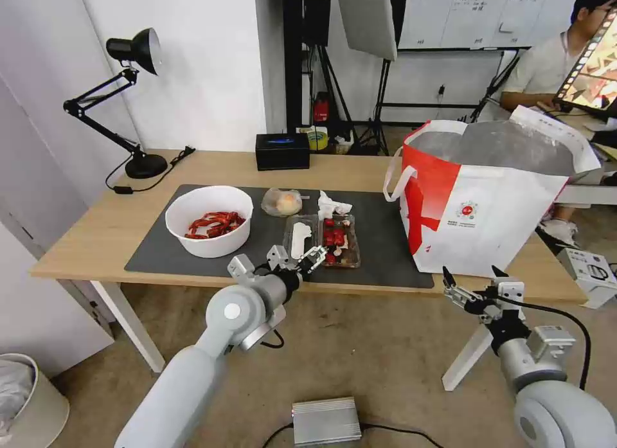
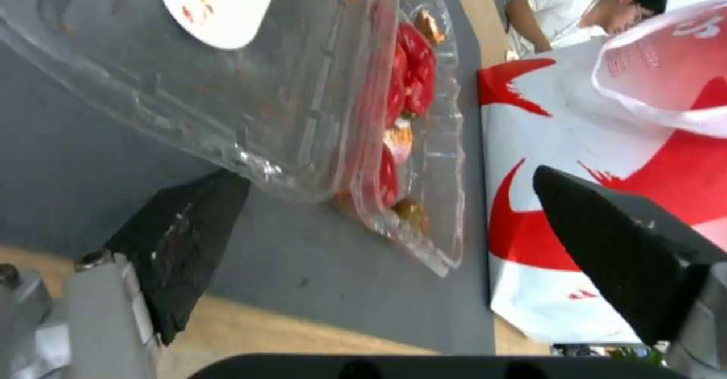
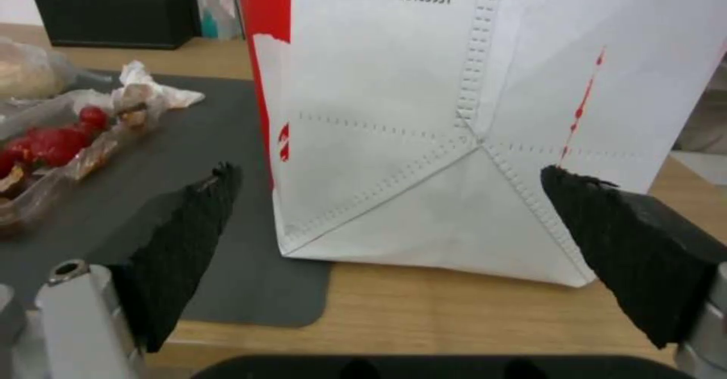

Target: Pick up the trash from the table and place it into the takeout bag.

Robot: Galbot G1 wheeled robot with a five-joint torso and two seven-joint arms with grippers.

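On the dark grey mat [image 1: 385, 242] of the table [image 1: 83, 236] lie a white bowl [image 1: 209, 220] of red crayfish shells, a small clear bag [image 1: 282, 202] of yellowish food, a crumpled tissue [image 1: 331, 206] and a clear two-compartment tray [image 1: 321, 240] with red scraps. My left gripper [image 1: 296, 257] hovers open at the tray's near edge; the tray [image 2: 303, 83] lies just beyond its fingers [image 2: 186, 242]. The takeout bag [image 1: 488, 204] stands open at the right. My right gripper [image 1: 470, 286] is open in front of the bag's lower corner [image 3: 454, 140], off the table's near edge.
A black desk lamp [image 1: 128, 94] stands at the back left and a black box [image 1: 282, 151] at the back edge. A person sits behind the bag. On the floor are a silver box [image 1: 326, 420] and a bin [image 1: 26, 396].
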